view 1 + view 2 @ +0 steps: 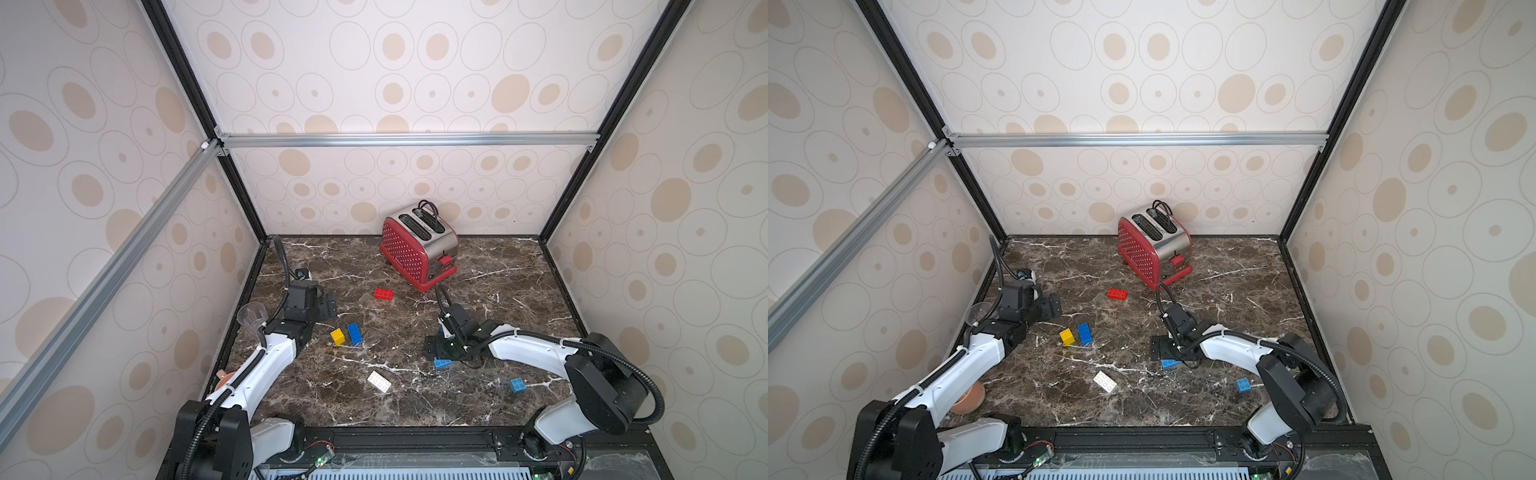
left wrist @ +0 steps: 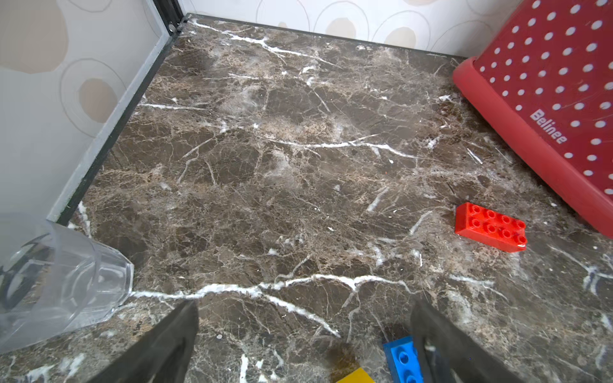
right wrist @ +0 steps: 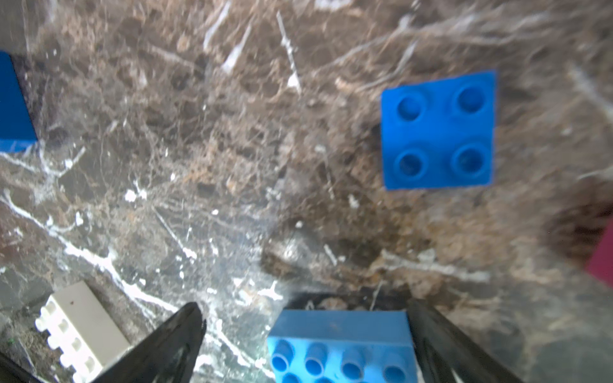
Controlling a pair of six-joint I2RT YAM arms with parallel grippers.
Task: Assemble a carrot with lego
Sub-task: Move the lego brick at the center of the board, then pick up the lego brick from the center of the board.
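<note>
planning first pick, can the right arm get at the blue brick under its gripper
Likely yes: the right gripper hangs over the blue brick, jaws open either side, nothing on it.

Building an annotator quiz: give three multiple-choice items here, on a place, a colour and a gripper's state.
1. Colour of the neighbour brick beside the yellow brick: A blue; B white; C pink.
2. Nearest the toaster: A white brick; B red brick; C yellow brick.
3. The right gripper is: A shut on white brick; B open over a blue brick; C gripping the toaster.
Key: A, both top views show it blue; B, it lies just before the toaster; B, its fingers stand apart, the brick between them.
</note>
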